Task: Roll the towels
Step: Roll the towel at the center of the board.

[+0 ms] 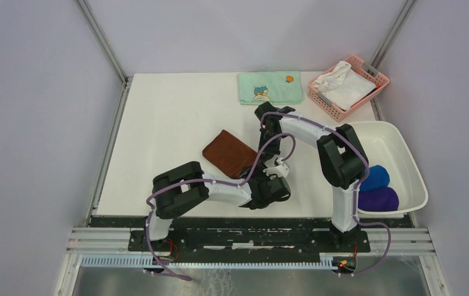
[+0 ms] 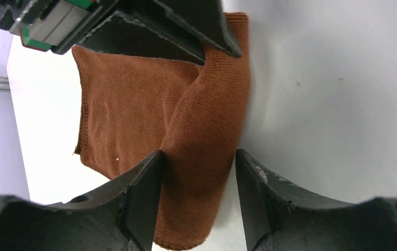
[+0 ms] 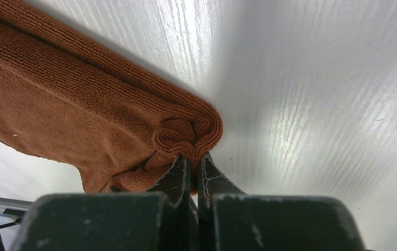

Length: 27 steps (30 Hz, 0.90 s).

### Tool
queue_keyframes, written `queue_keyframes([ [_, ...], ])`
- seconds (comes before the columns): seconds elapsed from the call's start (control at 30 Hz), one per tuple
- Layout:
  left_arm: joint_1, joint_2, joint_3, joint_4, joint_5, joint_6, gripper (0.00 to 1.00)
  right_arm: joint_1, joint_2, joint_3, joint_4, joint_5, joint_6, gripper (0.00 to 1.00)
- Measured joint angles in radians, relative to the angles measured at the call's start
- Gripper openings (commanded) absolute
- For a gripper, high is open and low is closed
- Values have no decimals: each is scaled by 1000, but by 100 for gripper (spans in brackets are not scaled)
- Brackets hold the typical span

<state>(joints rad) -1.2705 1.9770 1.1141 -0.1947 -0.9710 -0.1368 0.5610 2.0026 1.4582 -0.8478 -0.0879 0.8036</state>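
Note:
The rust-brown towel [image 1: 226,153] lies on the white table mid-centre, with its right edge lifted into a fold. My right gripper [image 1: 260,150] is shut on that folded edge; in the right wrist view the fingers [image 3: 192,158] pinch bunched cloth [image 3: 81,99]. My left gripper [image 1: 253,176] is open at the towel's near right corner. In the left wrist view it [image 2: 199,154] straddles the raised fold [image 2: 207,120]: one finger touches the cloth, the other stands apart. The royal blue towel [image 1: 375,177] and the dark purple towel [image 1: 378,199] lie rolled in the white tub [image 1: 405,154].
A pale green cartoon-print towel [image 1: 269,87] lies flat at the back. A pink basket [image 1: 368,69] holding a white cloth [image 1: 342,86] stands at the back right. The right gripper's fingers [image 2: 181,26] show at the top of the left wrist view.

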Motion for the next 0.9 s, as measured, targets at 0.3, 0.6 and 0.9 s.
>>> queue_keyframes([
  [0.3,38,0,0,-37,74,-8,22,-15,-1,-13,26,-53,-9,6],
  [0.6,130,-108,-24,-53,356,-104,14,-72,-106,-117,140,-146,-30,42],
  [0.9,404,-256,-187,109,894,-306,14,-172,-352,-409,447,-230,8,64],
])
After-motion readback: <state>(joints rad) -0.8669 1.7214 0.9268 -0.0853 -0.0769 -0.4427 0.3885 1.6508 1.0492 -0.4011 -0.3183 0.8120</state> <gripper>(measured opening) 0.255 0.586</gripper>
